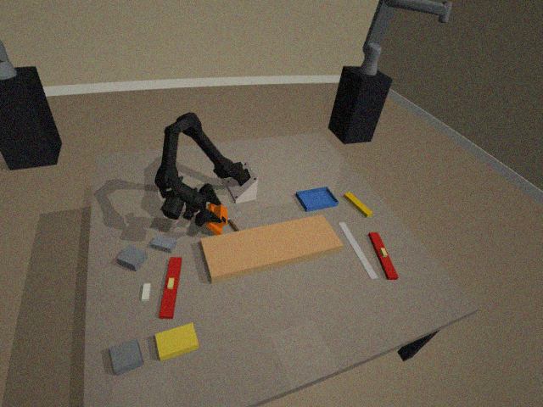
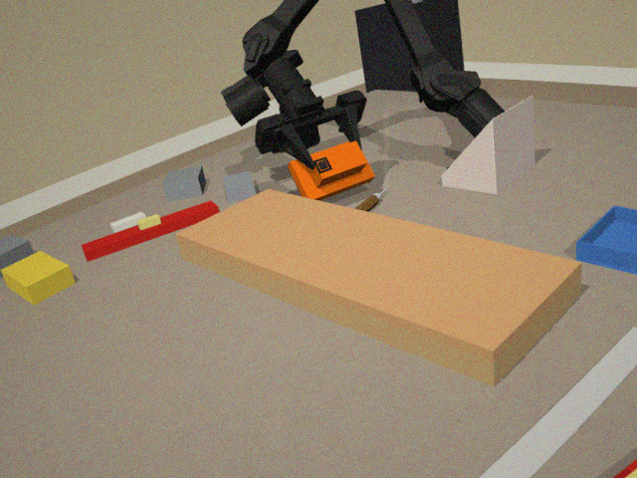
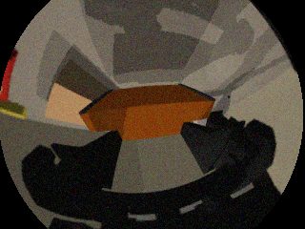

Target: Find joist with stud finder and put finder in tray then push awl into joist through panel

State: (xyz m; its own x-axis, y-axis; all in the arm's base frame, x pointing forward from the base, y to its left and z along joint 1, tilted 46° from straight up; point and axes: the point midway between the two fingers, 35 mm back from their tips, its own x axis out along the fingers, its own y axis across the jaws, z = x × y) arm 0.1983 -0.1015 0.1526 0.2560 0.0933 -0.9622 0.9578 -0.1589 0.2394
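The orange stud finder (image 1: 215,226) (image 2: 341,157) (image 3: 152,116) is tilted between the fingers of my gripper (image 1: 221,211) (image 2: 335,156) (image 3: 151,125), which is shut on it. It is held low over the table, behind the left end of the floor panel (image 1: 271,247) (image 2: 380,267) (image 3: 69,105). A small dark square shows on its body. The awl (image 1: 233,225) (image 2: 368,202) has a brown handle and lies close behind the panel, beside the stud finder. The blue tray (image 1: 316,199) (image 2: 601,257) is empty, behind the panel's right end. No joist or hole is visible.
Left of the panel are a red level (image 1: 170,293) (image 2: 179,220), a white piece (image 1: 146,292), grey blocks (image 1: 132,257) and a yellow block (image 1: 176,342). Right are a white strip (image 1: 357,249), another red level (image 1: 380,245) and a yellow bar (image 1: 357,203). The pale arm mount (image 1: 245,192) stands behind.
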